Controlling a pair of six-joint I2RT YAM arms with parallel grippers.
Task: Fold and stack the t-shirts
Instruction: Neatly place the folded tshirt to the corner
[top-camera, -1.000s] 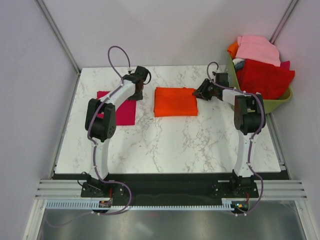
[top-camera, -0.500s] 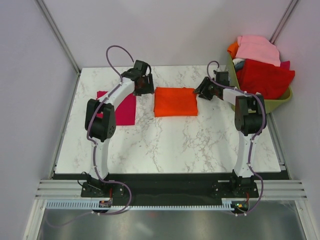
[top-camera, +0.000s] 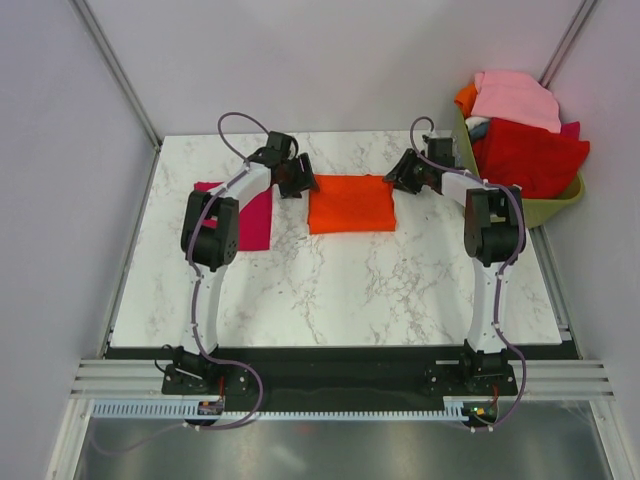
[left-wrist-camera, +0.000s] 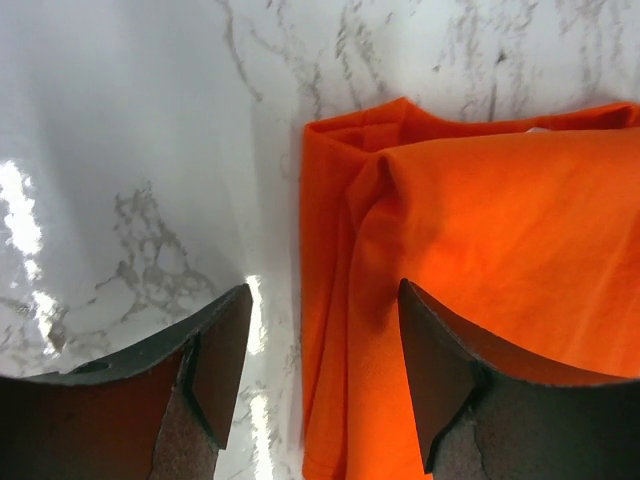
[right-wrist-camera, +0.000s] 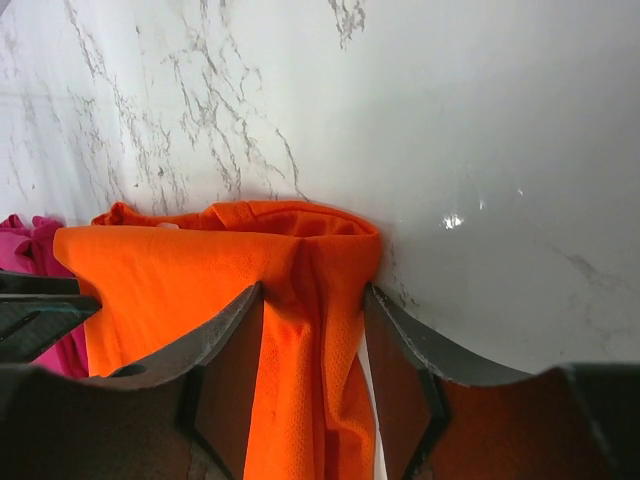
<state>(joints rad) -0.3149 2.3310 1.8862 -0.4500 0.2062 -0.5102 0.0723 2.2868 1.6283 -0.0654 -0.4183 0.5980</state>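
Table (top-camera: 330, 290): white marble-look top with grey veining, glossy enough to catch glare in both my wrist views.

Two things lie flat on it, both toward the far edge.

Orange tee (top-camera: 350, 203): folded to a flat rectangle, wider than deep, at far centre, its sides roughly in line with the table's edges. Up close, both side edges show soft bunched layers rather than a crisp crease.

Crimson-magenta tee (top-camera: 255, 215): folded flat on my far left, partly hidden in the overhead view. A strip of marble separates it from the orange one.
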